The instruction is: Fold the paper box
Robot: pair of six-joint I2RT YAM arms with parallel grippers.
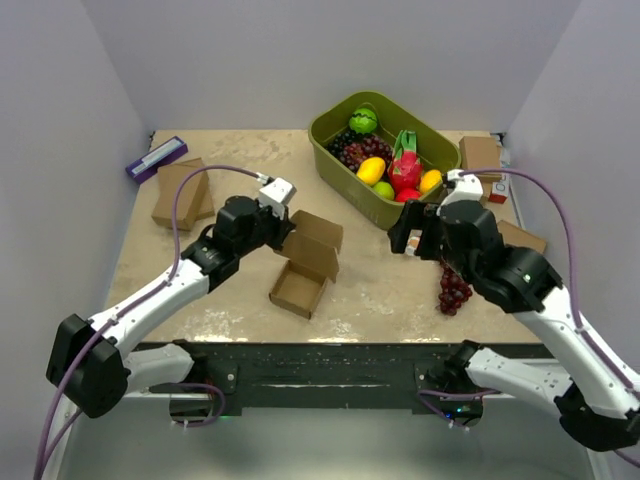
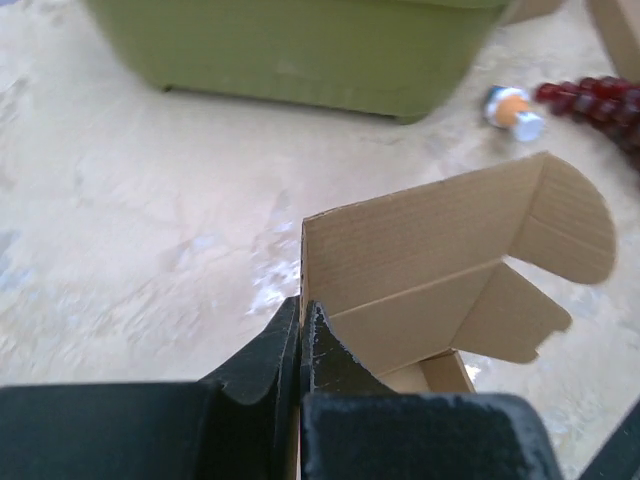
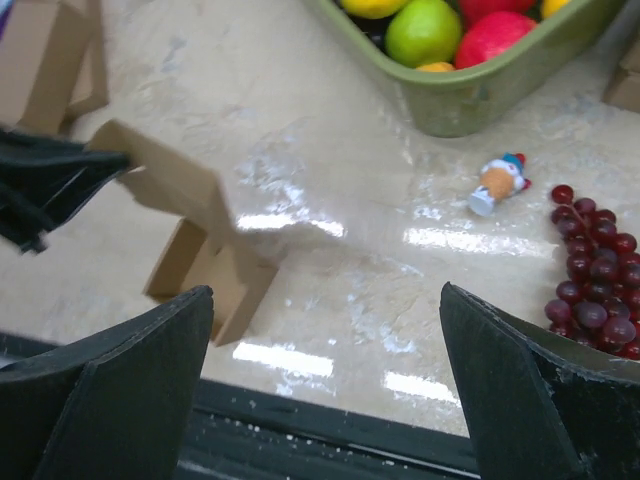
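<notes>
Now, left arm: it reaches from its base at the near left corner diagonally up and to the right, forearm low over the worktop (image 1: pixel 375 295), wrist bent toward the centre. The left end effector (image 1: pixel 284 228) is pinched tight on the box (image 1: pixel 312 255). In the left wrist view the two fingers (image 2: pixel 262 362) meet on the edge of one upright cardboard wall (image 2: pixel 420 250), with no gap showing apart from the board between them.

The box hangs near the middle of the worktop, closer to the left arm. It is half-folded: a shallow tray part hangs above the surface toward the near edge, and a taller panel with rounded side flaps stands up behind it, where I have hold of it.

Right arm: it comes up from the near right corner, elbow raised, forearm angled left. The right end effector (image 1: pixel 403 240) hangs above the worktop just in front of the near corner of the green bin (image 1: pixel 342 180). Its fingers (image 3: pixel 140 360) are spread wide and hold nothing; between them I see bare worktop, with the box (image 3: pixel 215 285) off to the left and well apart from them.

Loose grapes (image 1: pixel 453 290) lie under the right forearm, and a small toy figure (image 3: pixel 497 183) lies between them and the bin.
</notes>
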